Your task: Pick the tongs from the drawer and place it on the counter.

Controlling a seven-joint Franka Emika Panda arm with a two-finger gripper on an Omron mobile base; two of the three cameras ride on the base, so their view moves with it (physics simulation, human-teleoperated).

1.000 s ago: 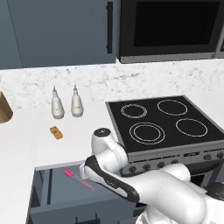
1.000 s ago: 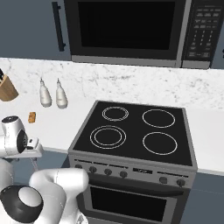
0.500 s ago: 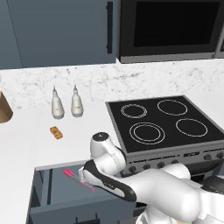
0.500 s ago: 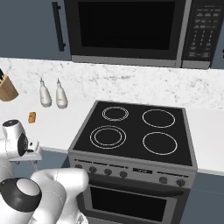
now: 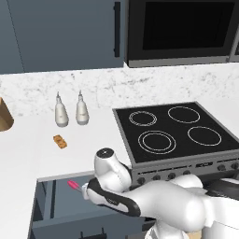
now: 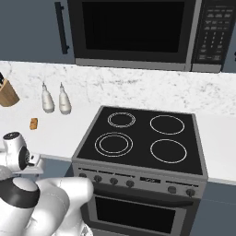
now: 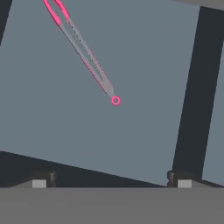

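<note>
The drawer [image 5: 51, 223] stands pulled out below the white counter [image 5: 28, 154], at the lower left of the left base view. The tongs [image 7: 83, 52] lie flat on the drawer's grey floor [image 7: 65, 127]. They run diagonally, with the magenta end toward the top left of the hand view and a small ring at the other end. That magenta end [image 5: 73, 185] peeks out beside my wrist [image 5: 106, 175], which hangs over the drawer. My gripper [image 7: 110, 181] is open above the tongs, holding nothing, with its fingertips [image 7: 39, 182] set wide apart.
Two white bottles [image 5: 61, 115] and a small orange-brown block [image 5: 59, 141] sit on the counter behind the drawer. A wooden knife block [image 6: 7, 92] stands at the far left. The black stovetop [image 5: 177, 133] is to the right, under a microwave [image 6: 133, 32].
My hand has sunk a little lower over the open drawer. The tongs have stayed where they lay.
</note>
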